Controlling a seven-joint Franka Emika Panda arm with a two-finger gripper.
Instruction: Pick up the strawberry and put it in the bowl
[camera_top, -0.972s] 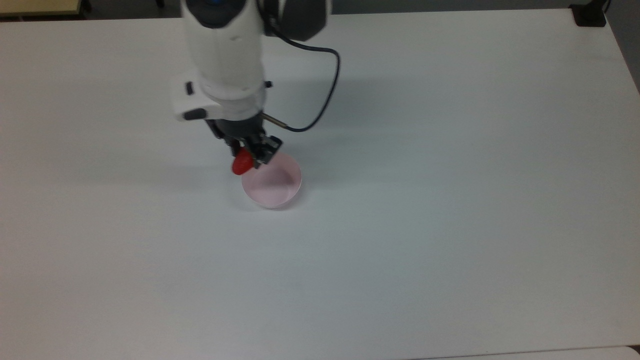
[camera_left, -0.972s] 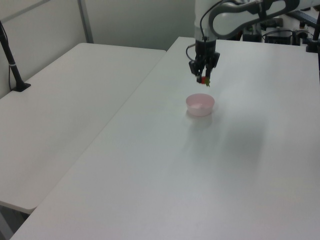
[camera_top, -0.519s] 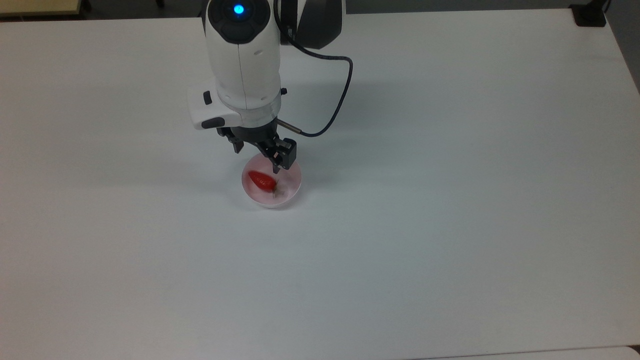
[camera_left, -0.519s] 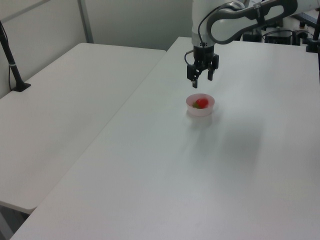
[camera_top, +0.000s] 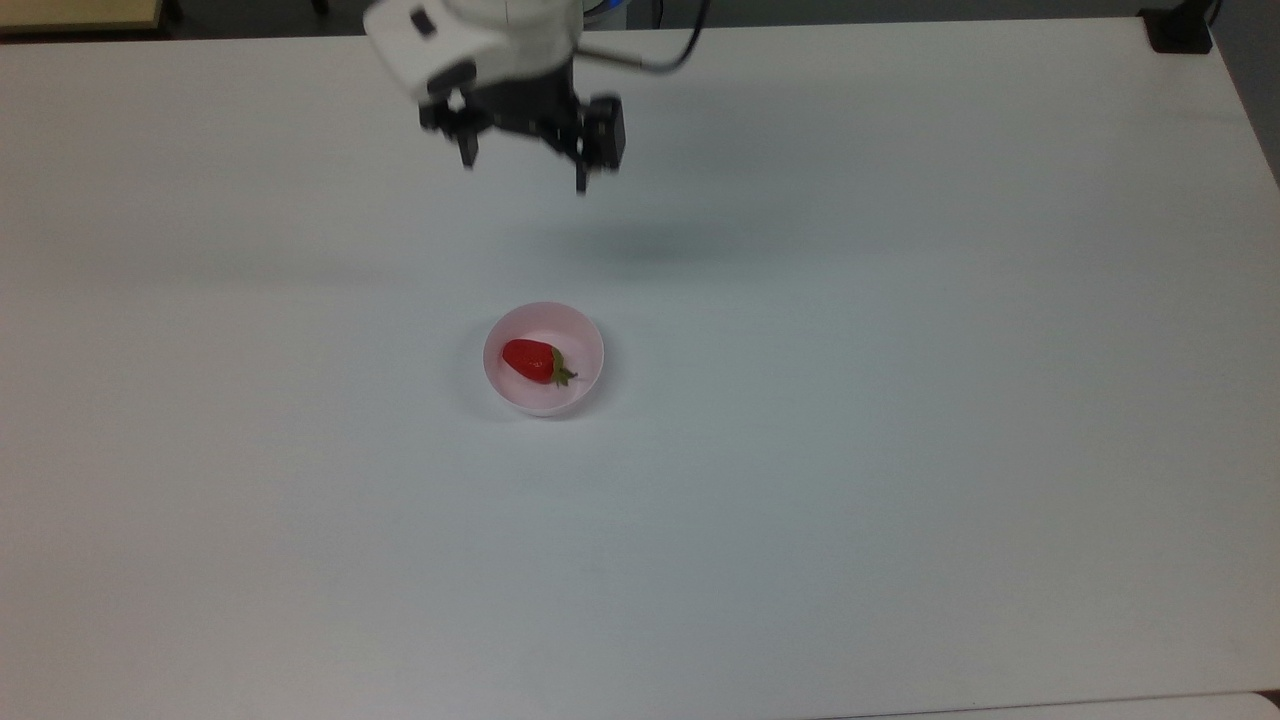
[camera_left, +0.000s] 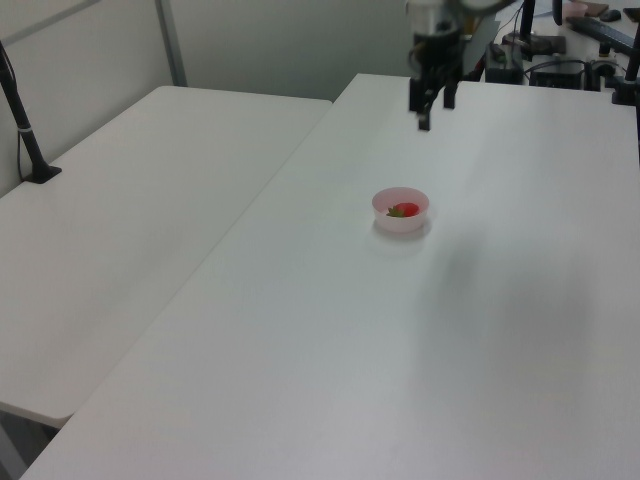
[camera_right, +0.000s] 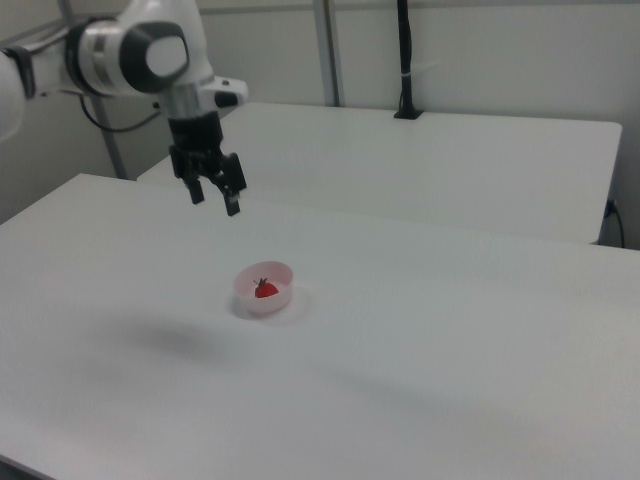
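The red strawberry (camera_top: 531, 361) (camera_left: 404, 210) (camera_right: 265, 289) lies on its side inside the pale pink bowl (camera_top: 580, 340) (camera_left: 385, 215) (camera_right: 248, 298), green cap toward the top view's right. The bowl stands near the middle of the white table. My gripper (camera_top: 524, 172) (camera_left: 431, 107) (camera_right: 215, 198) hangs high above the table, well clear of the bowl toward the top view's upper edge. It is open and holds nothing.
The white table (camera_top: 900, 400) stretches wide around the bowl. A second white table (camera_left: 120, 230) stands beside it, with a black clamp post (camera_left: 22, 120) (camera_right: 405, 60) on it. A black clamp (camera_top: 1178, 30) sits at the top view's upper right corner.
One second ago the strawberry was held over the bowl's rim. The gripper opened and the strawberry dropped into the bowl. Since then the gripper has risen and pulled back from the bowl.
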